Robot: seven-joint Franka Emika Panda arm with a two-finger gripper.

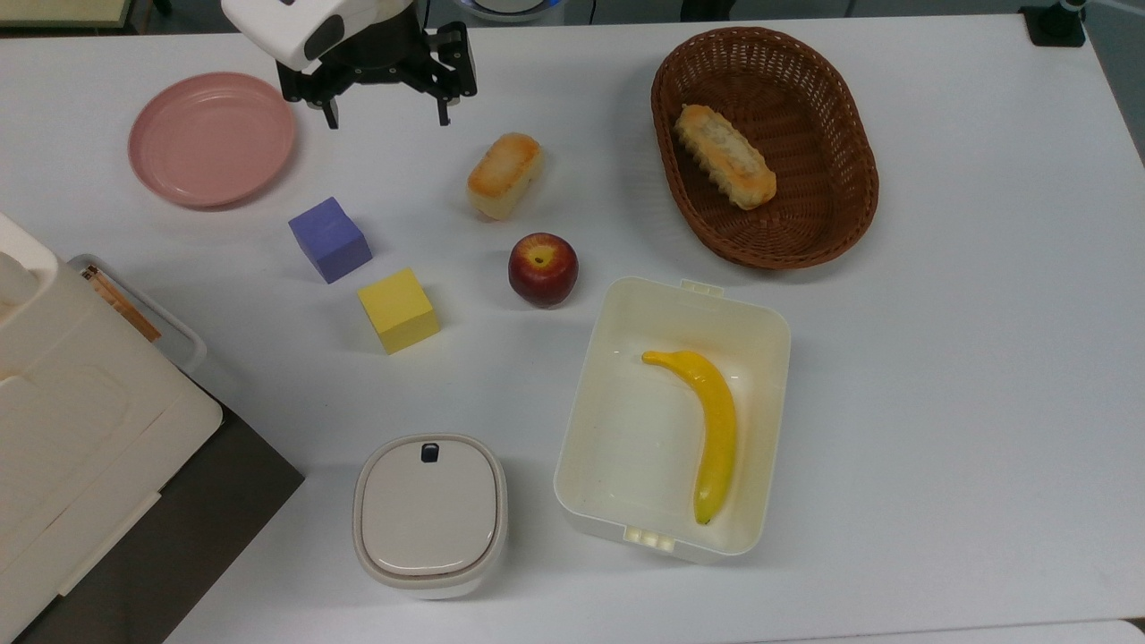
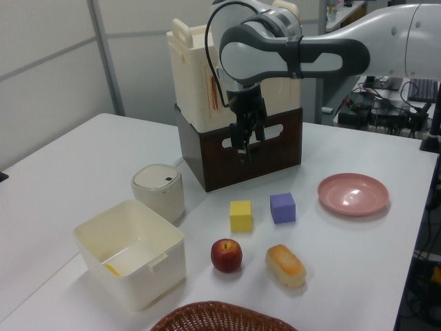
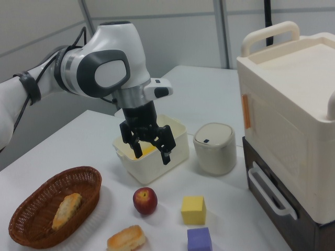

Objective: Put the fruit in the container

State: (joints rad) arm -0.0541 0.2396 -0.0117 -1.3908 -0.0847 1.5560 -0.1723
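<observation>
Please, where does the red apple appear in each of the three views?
Top view: the apple sits near the middle, just up-left of the cream tub.
Left view: low centre, right of the tub.
Right view: low centre, below the tub.
Shared landmark: the yellow cube near the apple.

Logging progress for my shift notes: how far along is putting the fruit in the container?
Barely started. Done: nothing for the apple, which sits on the table beside the container; a banana already lies inside. In hand: nothing; the gripper hangs open and empty. Left: grasp, carry, release.
</observation>
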